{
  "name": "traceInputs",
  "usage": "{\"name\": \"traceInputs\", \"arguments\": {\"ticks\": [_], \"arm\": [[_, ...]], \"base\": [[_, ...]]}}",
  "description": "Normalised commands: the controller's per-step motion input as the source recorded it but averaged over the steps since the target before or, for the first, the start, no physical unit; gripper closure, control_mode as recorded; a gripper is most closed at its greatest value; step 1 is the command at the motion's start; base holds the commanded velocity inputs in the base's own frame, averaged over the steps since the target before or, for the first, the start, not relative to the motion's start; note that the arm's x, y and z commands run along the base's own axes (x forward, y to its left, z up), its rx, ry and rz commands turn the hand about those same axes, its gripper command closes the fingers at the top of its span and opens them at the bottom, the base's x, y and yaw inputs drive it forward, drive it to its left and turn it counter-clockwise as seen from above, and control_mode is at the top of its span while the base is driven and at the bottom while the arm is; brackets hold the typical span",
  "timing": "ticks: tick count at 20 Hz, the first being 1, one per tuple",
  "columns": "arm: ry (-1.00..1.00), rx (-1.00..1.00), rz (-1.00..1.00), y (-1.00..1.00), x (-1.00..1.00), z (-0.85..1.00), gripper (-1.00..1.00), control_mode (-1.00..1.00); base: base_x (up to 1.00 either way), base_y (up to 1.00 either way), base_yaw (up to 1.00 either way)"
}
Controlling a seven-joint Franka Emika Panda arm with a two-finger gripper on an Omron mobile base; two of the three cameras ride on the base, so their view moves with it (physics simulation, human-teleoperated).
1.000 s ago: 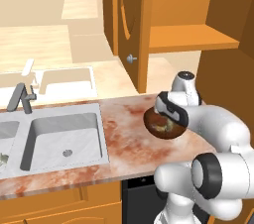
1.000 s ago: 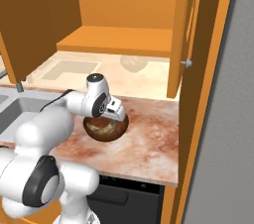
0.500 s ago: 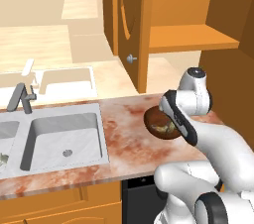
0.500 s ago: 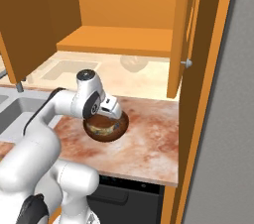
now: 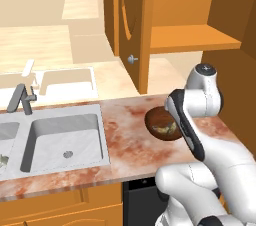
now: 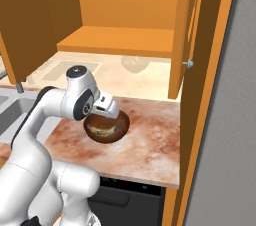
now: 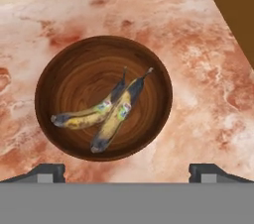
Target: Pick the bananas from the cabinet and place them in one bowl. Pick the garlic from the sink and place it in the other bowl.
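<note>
Hand view: bananas (image 7: 106, 114) lying loose in brown bowl (image 7: 59, 69) near right end of surface (image 7: 198, 44) | hand (image 7: 127, 171) spread wide, empty, above bowl | banana step done | next: reach garlic (image 5: 3, 159) in sink (image 5: 30, 142)

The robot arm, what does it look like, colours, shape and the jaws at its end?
The arm is glossy white with rounded, bulbous links and dark grey bands at the joints; a round dark cap tops one joint. The gripper ends in two small dark grey, blocky jaws. Small markings are visible on the cap.
</note>
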Motion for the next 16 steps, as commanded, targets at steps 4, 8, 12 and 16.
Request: {"name": "traceInputs", "arguments": {"ticks": [4,8,12,16], "arm": [[0.00,-0.09,0.02,0.00,-0.23,0.26,-1.00,-1.00],[0.00,-0.08,0.05,0.00,-0.42,0.25,-1.00,-1.00],[0.00,-0.01,0.06,-0.01,-0.48,0.19,-1.00,-1.00],[-0.01,0.00,0.07,-0.10,-0.56,0.03,-1.00,-1.00]], "base": [[0.00,0.00,0.00],[0.00,0.00,0.00],[0.00,0.00,0.00],[0.00,0.00,0.00]]}}
